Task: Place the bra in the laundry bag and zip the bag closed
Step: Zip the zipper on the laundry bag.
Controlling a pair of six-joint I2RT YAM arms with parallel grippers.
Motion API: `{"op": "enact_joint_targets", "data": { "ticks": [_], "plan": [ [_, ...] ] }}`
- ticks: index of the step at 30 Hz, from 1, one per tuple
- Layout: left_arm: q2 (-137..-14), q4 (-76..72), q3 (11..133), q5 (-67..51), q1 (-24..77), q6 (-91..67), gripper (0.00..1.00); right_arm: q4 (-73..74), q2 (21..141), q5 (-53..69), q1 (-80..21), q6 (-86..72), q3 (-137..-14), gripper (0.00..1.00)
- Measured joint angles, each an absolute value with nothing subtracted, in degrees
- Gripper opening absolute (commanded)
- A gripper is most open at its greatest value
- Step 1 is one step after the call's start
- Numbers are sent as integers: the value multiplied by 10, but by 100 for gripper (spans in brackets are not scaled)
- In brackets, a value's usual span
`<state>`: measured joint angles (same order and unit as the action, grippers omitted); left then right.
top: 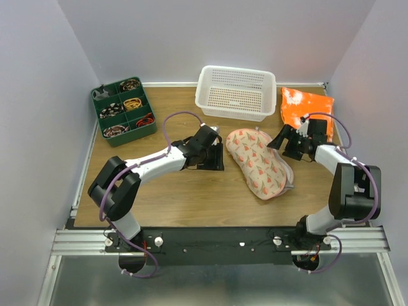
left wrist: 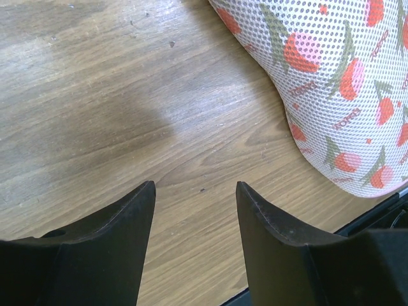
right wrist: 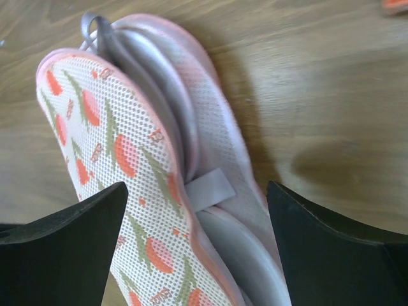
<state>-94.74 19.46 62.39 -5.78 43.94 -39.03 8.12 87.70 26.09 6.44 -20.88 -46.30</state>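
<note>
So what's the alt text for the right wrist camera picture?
A pink fruit-print laundry bag lies gaping on a wooden table, a grey bra showing inside. The black fingers of the right tool stand wide apart, holding nothing.

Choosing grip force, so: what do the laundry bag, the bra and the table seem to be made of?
The laundry bag: padded mesh fabric, matte; tiny holes cover its print. The bra inside it: smooth grey fabric, slight sheen, likely soft. The table: wood grain, probably laminate, faintly reflective.
</note>
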Motion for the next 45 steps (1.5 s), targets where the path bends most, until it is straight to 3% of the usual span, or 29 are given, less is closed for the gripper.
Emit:
{"op": "enact_joint_targets", "data": {
  "ticks": [10,22,29,35,45],
  "plan": [
    [-947,195,624,-56,433,-380,63,60,936,359,66,-189,-461,99],
    [-947,197,623,-56,421,-368,63,69,907,404,54,-197,-422,97],
    [-947,199,624,-56,420,-362,63,118,839,397,-23,-220,-416,98],
    [-960,194,642,-56,420,-362,63,175,752,274,-35,-244,-422,100],
    [-999,151,645,-69,420,-368,63,142,771,273,-33,-275,-373,99]
  ]
}}
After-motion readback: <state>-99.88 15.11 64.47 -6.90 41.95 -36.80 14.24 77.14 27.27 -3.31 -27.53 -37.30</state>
